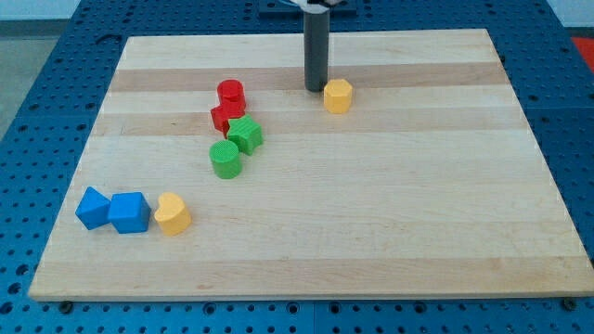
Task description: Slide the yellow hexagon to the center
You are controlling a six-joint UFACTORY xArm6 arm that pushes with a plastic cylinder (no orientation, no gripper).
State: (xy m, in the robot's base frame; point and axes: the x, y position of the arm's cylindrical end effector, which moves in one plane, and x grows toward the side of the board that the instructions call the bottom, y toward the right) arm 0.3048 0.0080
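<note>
The yellow hexagon (pixel 338 96) sits on the wooden board (pixel 390 213) near the view's top, a little right of the middle. My tip (pixel 316 89) rests on the board just left of the hexagon and slightly above it in the view, close to touching it. The dark rod rises straight up out of the view's top edge.
A red cylinder (pixel 230 93), a red block (pixel 225 117), a green star-like block (pixel 245 134) and a green cylinder (pixel 225 160) cluster left of centre. Two blue blocks (pixel 93 208) (pixel 129 212) and a yellow heart-shaped block (pixel 173 214) lie at the lower left.
</note>
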